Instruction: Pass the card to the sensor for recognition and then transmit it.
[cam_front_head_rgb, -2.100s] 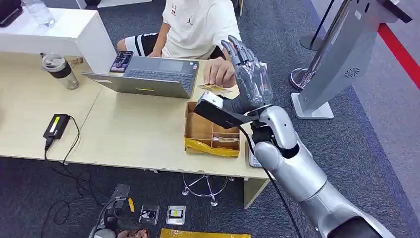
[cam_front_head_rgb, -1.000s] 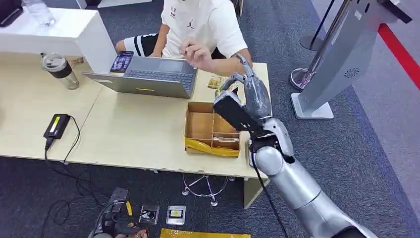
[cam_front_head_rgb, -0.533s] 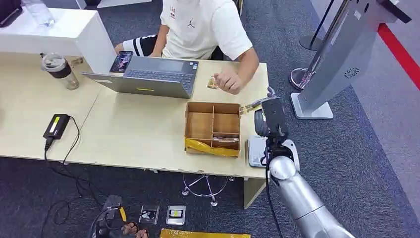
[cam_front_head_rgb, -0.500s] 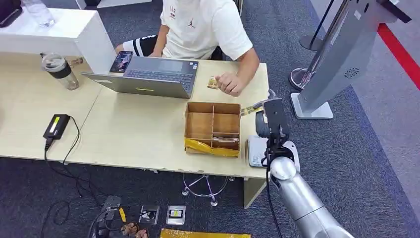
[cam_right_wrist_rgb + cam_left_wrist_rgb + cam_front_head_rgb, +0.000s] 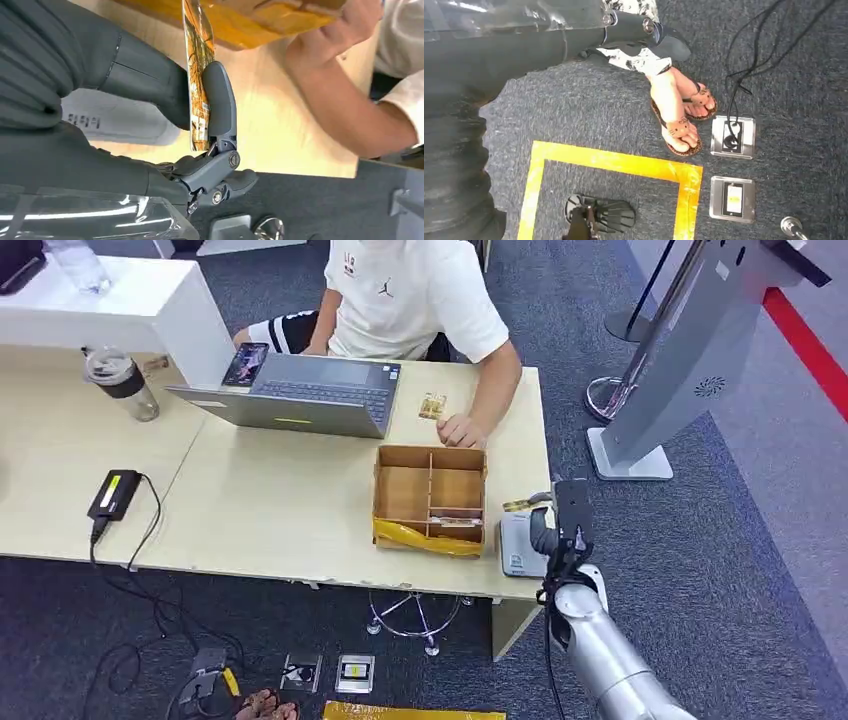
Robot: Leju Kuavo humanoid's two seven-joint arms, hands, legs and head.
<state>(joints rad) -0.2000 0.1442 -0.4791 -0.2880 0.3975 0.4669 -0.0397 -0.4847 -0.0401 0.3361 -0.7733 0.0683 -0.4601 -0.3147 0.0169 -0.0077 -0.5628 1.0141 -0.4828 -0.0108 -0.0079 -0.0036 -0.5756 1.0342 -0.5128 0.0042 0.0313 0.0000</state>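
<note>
1. The right hand (image 5: pixel 150 100) pinches the card (image 5: pixel 199 75) between its thick grey thumb (image 5: pixel 145 85) and a darker finger (image 5: pixel 220 105); thumb and finger press on opposite faces of the card, which is seen edge-on in the right wrist view.
2. The card is yellow-brown and patterned. One end sits inside the pinch and the other sticks out beyond the fingertips toward the cardboard box.
3. In the head view the card (image 5: pixel 522 505) pokes out sideways from the right hand (image 5: pixel 548 525), above the table's front right corner.
4. Directly under the hand and the card lies the card sensor (image 5: pixel 519 544), a flat grey-white pad on the table. Whether the card touches it cannot be told.
5. Just beyond the card's free end stands the divided cardboard box (image 5: pixel 430 496), with yellow tape along its near side.
6. Past the box, a person's hand (image 5: pixel 462 430) rests on the table (image 5: pixel 280 510) at the box's far rim. In the right wrist view that forearm (image 5: pixel 350 115) lies across the tabletop, apart from the robot's fingers.
7. Another card (image 5: pixel 432 406) lies flat on the table beside the person's hand, next to an open laptop (image 5: pixel 300 395).
8. Well away from the right hand, a power adapter (image 5: pixel 114 494) with its cable and a lidded cup (image 5: pixel 122 383) sit on the far side of the table.
9. The left hand (image 5: pixel 644 35) hangs over dark carpet with its fingers nearly straight and nothing in them. Beyond it are a person's sandalled feet (image 5: pixel 681 117) and yellow floor tape (image 5: pixel 614 162).
</note>
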